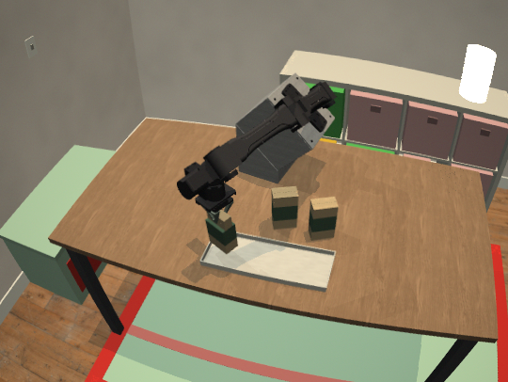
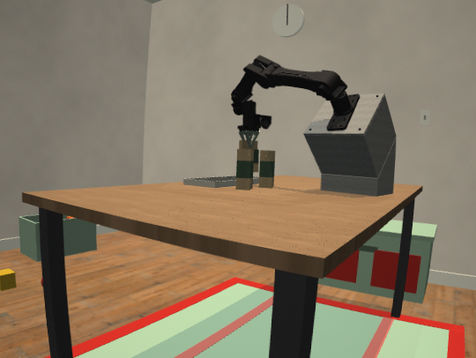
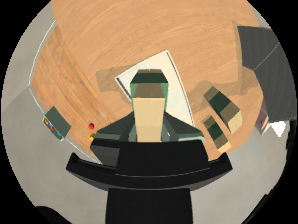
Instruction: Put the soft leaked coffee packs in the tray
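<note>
My gripper (image 1: 220, 217) (image 2: 249, 142) (image 3: 149, 112) is shut on one coffee pack (image 1: 222, 236) (image 2: 256, 157) (image 3: 149, 118), tan with a dark green band. It holds the pack upright, raised over the left end of the white tray (image 1: 292, 268) (image 2: 199, 182) (image 3: 176, 90) as seen in the top view. A second pack (image 1: 284, 214) (image 2: 267, 169) (image 3: 218, 102) stands on the table behind the tray. A third pack (image 1: 323, 226) (image 2: 245, 169) (image 3: 213, 127) stands to its right in the top view. The gap under the held pack is hard to judge.
The grey arm base (image 1: 268, 151) (image 2: 357, 154) (image 3: 255, 47) stands at the back of the wooden table (image 1: 400, 263) (image 2: 176, 212). The tray lies near the table's front edge. The two standing packs are close together, with a narrow gap between them.
</note>
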You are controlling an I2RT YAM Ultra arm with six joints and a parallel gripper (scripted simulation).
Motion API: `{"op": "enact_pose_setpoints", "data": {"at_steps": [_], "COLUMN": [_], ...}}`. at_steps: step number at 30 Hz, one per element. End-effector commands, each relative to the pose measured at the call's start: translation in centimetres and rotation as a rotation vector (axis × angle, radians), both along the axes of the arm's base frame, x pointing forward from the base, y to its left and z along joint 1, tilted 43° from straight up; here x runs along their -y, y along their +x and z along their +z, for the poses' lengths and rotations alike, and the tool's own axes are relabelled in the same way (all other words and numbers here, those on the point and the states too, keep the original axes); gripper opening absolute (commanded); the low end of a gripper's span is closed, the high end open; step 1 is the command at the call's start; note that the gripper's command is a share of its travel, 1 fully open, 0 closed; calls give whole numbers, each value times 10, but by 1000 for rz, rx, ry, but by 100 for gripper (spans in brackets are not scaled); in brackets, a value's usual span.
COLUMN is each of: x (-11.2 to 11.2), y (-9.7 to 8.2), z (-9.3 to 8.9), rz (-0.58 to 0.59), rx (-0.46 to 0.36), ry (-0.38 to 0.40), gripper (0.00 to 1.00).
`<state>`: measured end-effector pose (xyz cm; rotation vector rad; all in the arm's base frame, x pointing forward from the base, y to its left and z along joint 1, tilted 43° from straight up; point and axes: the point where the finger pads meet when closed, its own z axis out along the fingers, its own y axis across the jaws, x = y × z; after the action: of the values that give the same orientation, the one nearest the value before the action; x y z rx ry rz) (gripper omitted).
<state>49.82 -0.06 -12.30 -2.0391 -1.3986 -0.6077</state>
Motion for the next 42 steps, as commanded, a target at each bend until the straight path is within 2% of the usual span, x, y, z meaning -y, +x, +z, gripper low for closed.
{"op": "enact_pose_setpoints", "data": {"at_steps": [1, 19, 23, 25, 27, 29, 33, 34, 36, 42], "x": [23, 21, 19, 16, 9, 6, 3, 5, 0, -3], "y": [11, 10, 18, 19, 7, 5, 8, 22, 13, 17], "z": [16, 13, 13, 10, -4, -11, -10, 2, -7, -9], "rz": [-38, -41, -41, -42, -42, -41, -41, -41, -42, -41], "rx": [33, 27, 62, 62, 18, 11, 19, 68, 36, 47], "ry": [-16, -14, -22, -20, -8, -10, -13, -24, -14, -19], "gripper": [24, 24, 24, 24, 24, 24, 24, 24, 24, 24]}}
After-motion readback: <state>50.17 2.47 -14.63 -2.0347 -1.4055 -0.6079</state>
